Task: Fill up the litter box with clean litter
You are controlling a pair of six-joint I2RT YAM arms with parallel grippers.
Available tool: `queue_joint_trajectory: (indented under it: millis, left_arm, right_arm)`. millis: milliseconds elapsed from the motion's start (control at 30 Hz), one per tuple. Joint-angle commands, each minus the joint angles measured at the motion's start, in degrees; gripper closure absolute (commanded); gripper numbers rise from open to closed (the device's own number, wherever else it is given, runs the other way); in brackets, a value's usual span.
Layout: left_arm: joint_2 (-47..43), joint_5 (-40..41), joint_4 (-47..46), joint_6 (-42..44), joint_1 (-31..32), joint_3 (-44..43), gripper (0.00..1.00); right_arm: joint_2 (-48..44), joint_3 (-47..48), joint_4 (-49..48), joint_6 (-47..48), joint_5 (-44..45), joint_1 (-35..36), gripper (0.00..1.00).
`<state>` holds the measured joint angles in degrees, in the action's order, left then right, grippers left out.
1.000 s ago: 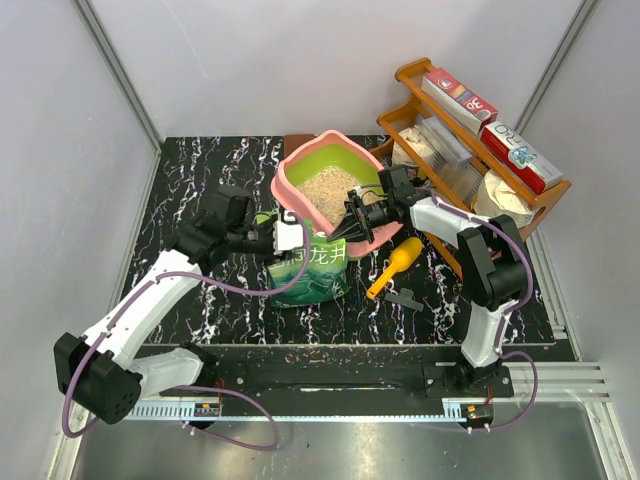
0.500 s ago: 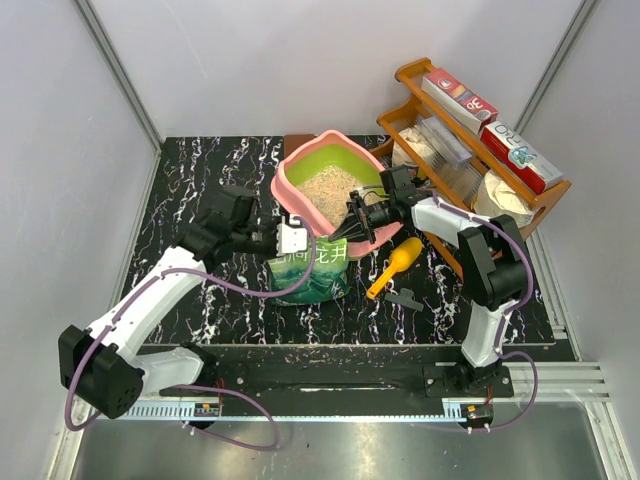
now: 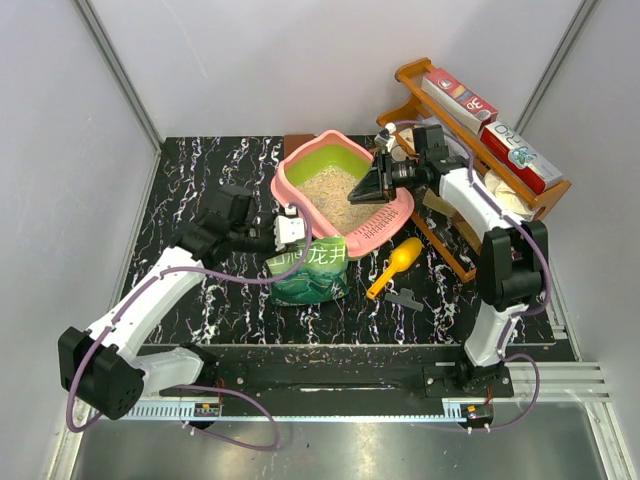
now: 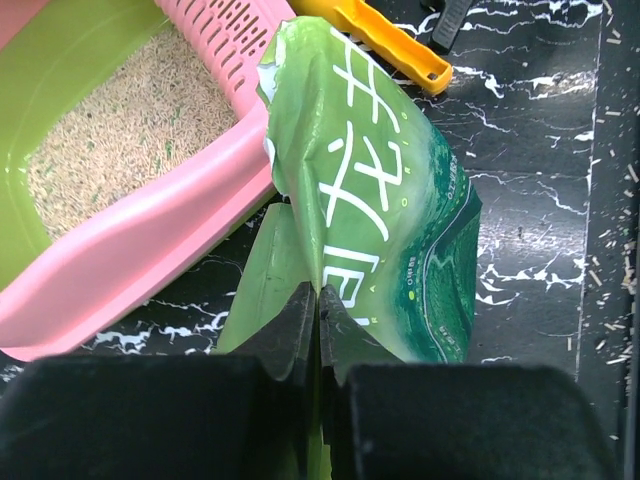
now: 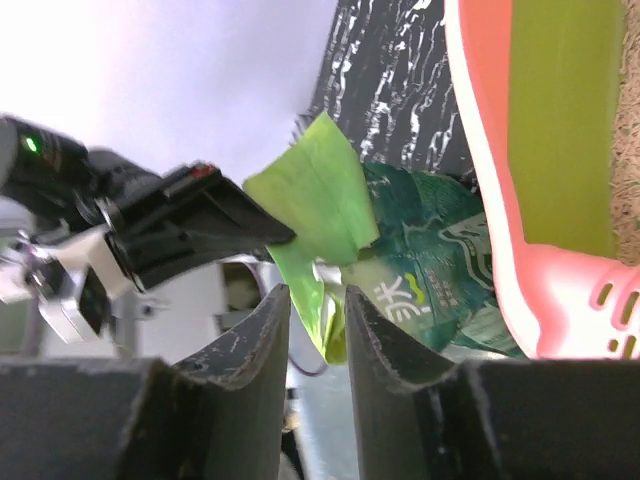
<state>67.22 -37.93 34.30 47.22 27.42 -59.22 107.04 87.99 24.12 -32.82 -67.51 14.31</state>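
The pink litter box [image 3: 385, 218] with lime-green inner walls stands at mid-table, and beige clean litter [image 3: 328, 187] covers its floor. A green bag [image 3: 312, 268] leans against its near wall. My left gripper [image 3: 285, 233] is shut on the bag's upper edge; in the left wrist view the jaws [image 4: 318, 296] pinch the bag [image 4: 390, 190] beside the litter box's rim [image 4: 150, 245], with litter [image 4: 110, 130] beyond. My right gripper [image 3: 356, 196] hangs open over the litter box. Its fingers [image 5: 317, 296] hold nothing, and the bag [image 5: 420, 270] lies farther off.
A yellow-orange scoop [image 3: 394, 266] lies right of the bag, with a small black part [image 3: 405, 297] near it. A brown wooden rack [image 3: 470, 150] with boxes and packets stands at the back right, close behind the right arm.
My right gripper opened, let the bag go and swung up and back over the litter box. My left gripper closed on the bag's edge, and the bag sagged a little.
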Motion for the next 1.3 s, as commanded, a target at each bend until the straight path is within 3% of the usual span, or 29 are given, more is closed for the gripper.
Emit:
queue_joint_trajectory:
  millis: [0, 67, 167, 267, 400, 667, 833, 1267]
  left_arm:
    - [-1.92, -2.66, -3.27, -7.13, -2.46, 0.51, 1.0]
    - [-2.09, -3.46, -4.41, -9.07, -3.24, 1.38, 1.0]
    - [-2.79, -4.78, -6.43, -11.7, -4.04, 2.88, 1.0]
    - [-3.15, -6.36, -7.58, -13.55, -4.57, 3.76, 1.0]
    - [-3.06, -7.33, -8.2, -14.7, -4.66, 4.11, 1.0]
    - [-1.92, -8.3, -8.99, -15.76, -4.92, 3.59, 1.0]
    - [-1.13, -8.56, -9.17, -16.46, -5.36, 3.24, 1.0]
    - [-0.07, -10.23, -10.92, -19.8, -5.97, 3.06, 1.0]
  right_arm:
    - [-8.59, -0.6, 5.76, 29.92, 5.19, 2.12, 0.65]
    - [-14.54, -3.59, 5.42, 45.9, 7.73, 3.62, 0.61]
    - [-22.63, -12.81, -1.34, 60.09, 12.91, 7.66, 0.54]
    - [-26.79, -19.42, -9.95, 65.06, 16.7, 11.26, 0.48]
    - [-27.59, -21.8, -15.23, 69.72, 16.18, 14.43, 0.45]
    - [-25.05, -21.72, -13.14, 79.21, 13.89, 18.3, 0.48]
    - [-24.78, -22.07, -12.69, 78.96, 11.52, 18.65, 0.52]
    - [-21.88, -23.47, -10.67, 79.58, 13.28, 19.09, 0.48]
